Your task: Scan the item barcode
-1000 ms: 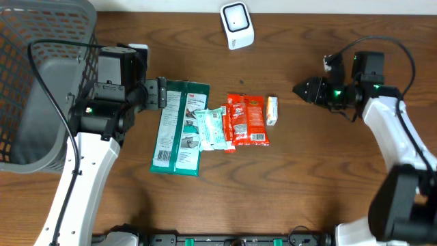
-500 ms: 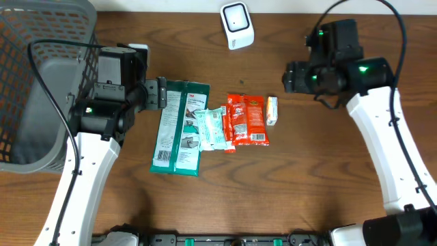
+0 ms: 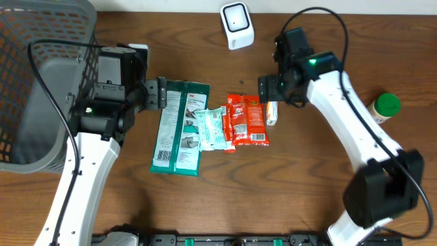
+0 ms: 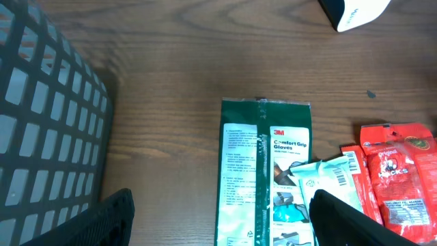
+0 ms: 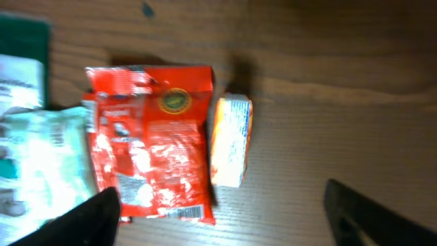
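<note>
At the centre of the wooden table (image 3: 307, 191), seen from overhead, four items lie in a row running from 9 to 3 o'clock. They are a green glove package (image 3: 179, 128), a pale teal packet (image 3: 213, 128) overlapping its 3 o'clock edge, a red snack packet (image 3: 247, 119) tucked partly under that in turn, and a small white-and-yellow box (image 3: 272, 111) just beside the red packet; whether the two touch cannot be told. The white scanner (image 3: 237, 25) stands at 12 o'clock, well apart from the row; the left wrist view shows only one corner of it, cut off by the top edge. A grey mesh basket (image 3: 41, 75) fills the 9 to 10 o'clock corner, partly out of frame. A green-capped bottle (image 3: 384, 108) at 3 o'clock stands just clear of the right arm. The left gripper (image 4: 220, 198) hangs near the 12 o'clock end of the green glove package, its fingers (image 4: 102, 222) spread wide and holding nothing; only their dark tips enter the wrist view. The right gripper (image 5: 222, 190) hovers over the small white-and-yellow box, jaws likewise wide apart and empty; from overhead its fingers are lost against the arm's dark body. The right wrist view is blurred: the print on the red snack packet cannot be read, nor can the white patch at its lower edge be identified as a barcode. A striped code shows on the pale teal packet's upper corner in the left wrist view.
</note>
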You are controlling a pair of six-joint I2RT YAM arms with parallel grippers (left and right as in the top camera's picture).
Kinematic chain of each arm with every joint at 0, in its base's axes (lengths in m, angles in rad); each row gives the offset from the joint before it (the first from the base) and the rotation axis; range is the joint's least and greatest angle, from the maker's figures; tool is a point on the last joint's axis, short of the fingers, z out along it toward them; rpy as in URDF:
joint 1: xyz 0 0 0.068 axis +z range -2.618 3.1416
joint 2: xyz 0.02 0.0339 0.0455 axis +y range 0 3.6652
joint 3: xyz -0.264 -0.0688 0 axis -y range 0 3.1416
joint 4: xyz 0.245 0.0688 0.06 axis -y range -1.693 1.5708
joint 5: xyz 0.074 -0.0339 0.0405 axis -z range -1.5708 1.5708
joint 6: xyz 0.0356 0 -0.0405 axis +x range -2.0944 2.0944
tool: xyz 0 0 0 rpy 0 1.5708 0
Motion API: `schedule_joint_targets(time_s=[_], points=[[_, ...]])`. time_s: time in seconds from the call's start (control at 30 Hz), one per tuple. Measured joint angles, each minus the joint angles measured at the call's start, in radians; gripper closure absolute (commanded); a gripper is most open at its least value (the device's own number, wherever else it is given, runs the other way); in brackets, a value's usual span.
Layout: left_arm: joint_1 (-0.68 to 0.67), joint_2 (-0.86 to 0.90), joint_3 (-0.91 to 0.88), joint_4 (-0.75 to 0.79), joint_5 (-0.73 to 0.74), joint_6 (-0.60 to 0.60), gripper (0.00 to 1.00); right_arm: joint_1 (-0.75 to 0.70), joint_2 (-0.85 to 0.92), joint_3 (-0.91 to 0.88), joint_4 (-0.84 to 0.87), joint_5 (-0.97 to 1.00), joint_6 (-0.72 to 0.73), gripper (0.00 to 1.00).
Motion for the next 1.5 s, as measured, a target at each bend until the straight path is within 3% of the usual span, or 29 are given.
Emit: schedule_joint_targets(time_s=[0.17,0.7,0.87,1.3,1.5], points=[[0.000,0.000,0.000,0.000,0.000,0.000,0.18,0.002,0.094,-0.002,0.008,0.003,0.012,0.27],[0.000,0.000,0.000,0.000,0.000,0.000,0.18,0.002,0.221,-0.007,0.017,0.008,0.036,0.37],[0.000,0.000,0.000,0.000,0.000,0.000,0.17,0.002,0.223,-0.013,0.018,0.010,0.052,0.46],[0.000,0.000,0.000,0.000,0.000,0.000,0.18,0.002,0.224,-0.028,0.058,0.011,0.054,0.44],[0.000,0.000,0.000,0.000,0.000,0.000,0.18,0.002,0.224,-0.039,0.062,0.012,0.060,0.57]])
